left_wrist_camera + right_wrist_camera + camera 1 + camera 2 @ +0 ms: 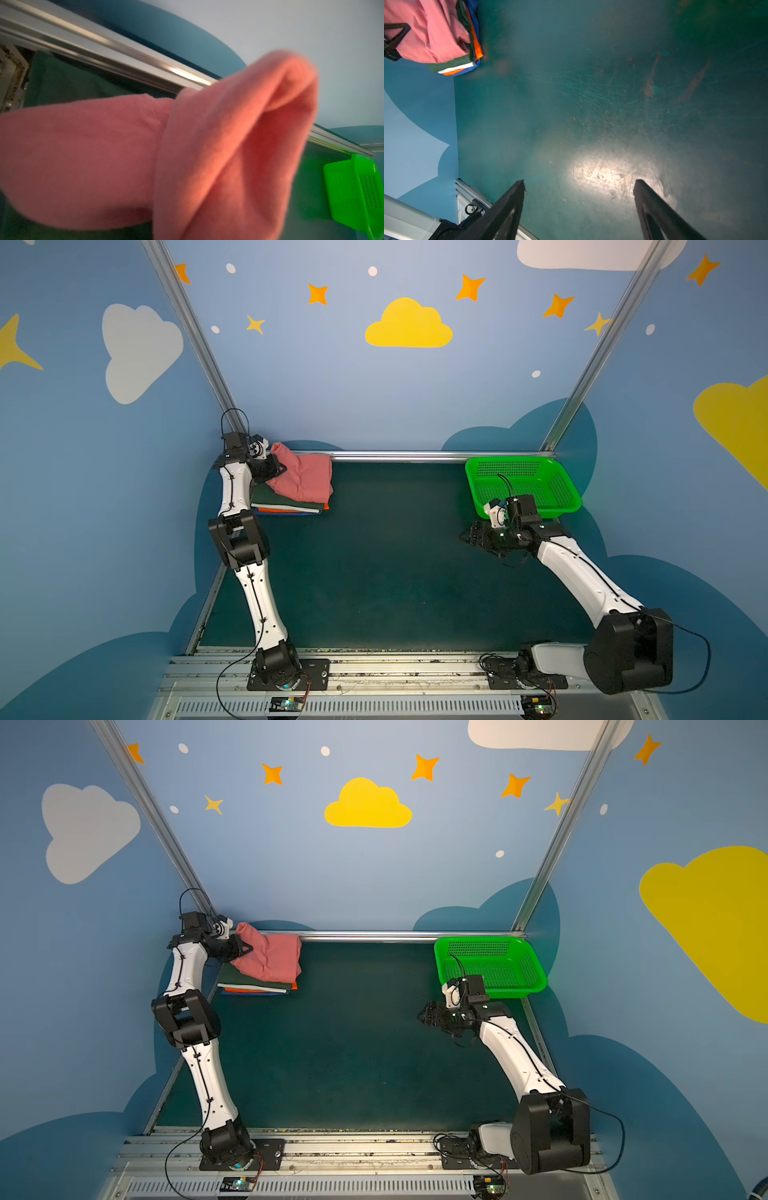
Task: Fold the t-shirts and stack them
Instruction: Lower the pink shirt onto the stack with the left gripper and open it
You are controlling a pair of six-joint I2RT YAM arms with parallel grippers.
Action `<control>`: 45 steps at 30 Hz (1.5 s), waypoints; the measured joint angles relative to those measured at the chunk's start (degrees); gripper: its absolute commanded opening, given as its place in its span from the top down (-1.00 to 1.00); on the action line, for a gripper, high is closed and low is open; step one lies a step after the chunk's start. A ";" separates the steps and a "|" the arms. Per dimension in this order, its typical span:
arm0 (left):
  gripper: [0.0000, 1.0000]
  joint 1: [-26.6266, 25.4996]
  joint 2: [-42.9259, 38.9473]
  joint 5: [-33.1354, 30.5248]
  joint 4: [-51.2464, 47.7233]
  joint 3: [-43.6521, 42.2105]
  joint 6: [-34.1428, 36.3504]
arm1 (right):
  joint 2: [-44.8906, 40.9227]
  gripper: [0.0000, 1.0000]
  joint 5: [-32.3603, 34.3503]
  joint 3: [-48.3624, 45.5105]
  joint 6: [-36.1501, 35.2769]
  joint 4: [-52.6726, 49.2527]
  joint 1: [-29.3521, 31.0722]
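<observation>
A folded stack of t-shirts lies in the far left corner of the table in both top views: dark green (282, 502) (249, 982) on top, then white (456, 68), orange (477, 49) and blue (473, 12) edges below. The salmon-pink t-shirt (309, 479) (276, 959) (431, 31) rests bunched on the stack. My left gripper (279, 470) (247, 949) is shut on its left end, lifting a fold (228, 145) that hides the fingers in the left wrist view. My right gripper (467, 536) (426, 1016) (580, 181) hovers open and empty over bare table.
A green perforated basket (523, 485) (490, 965) (353, 193) stands empty at the far right, just behind the right wrist. A metal rail (415, 456) runs along the back edge. The dark green tabletop (374, 572) spreads between the arms.
</observation>
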 measured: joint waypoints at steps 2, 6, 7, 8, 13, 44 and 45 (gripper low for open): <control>0.54 0.39 0.20 -0.33 0.46 0.00 -0.26 | -0.50 -0.68 0.37 -0.42 0.26 -0.37 0.00; 0.19 0.70 0.20 -1.75 2.21 0.57 -1.22 | -0.63 -0.68 1.11 -0.70 0.76 -1.07 0.02; 0.16 0.72 0.20 -2.32 2.45 0.63 -1.18 | -0.63 -0.68 1.18 -0.70 0.83 -1.20 0.02; 0.07 0.72 0.20 -2.91 2.73 0.63 -1.33 | -0.66 -0.68 1.20 -0.70 0.85 -1.25 0.04; -0.26 0.72 0.20 -7.93 3.43 0.74 -2.64 | -0.63 -0.68 1.40 -0.70 0.90 -1.36 0.42; 0.22 -6.82 -9.68 -22.32 2.97 2.64 -13.73 | 4.81 -0.68 -0.52 -0.72 1.90 3.43 4.90; 0.22 -7.17 -7.76 -20.55 2.97 3.85 -13.73 | 4.81 -0.68 -0.52 -0.72 1.90 3.48 4.92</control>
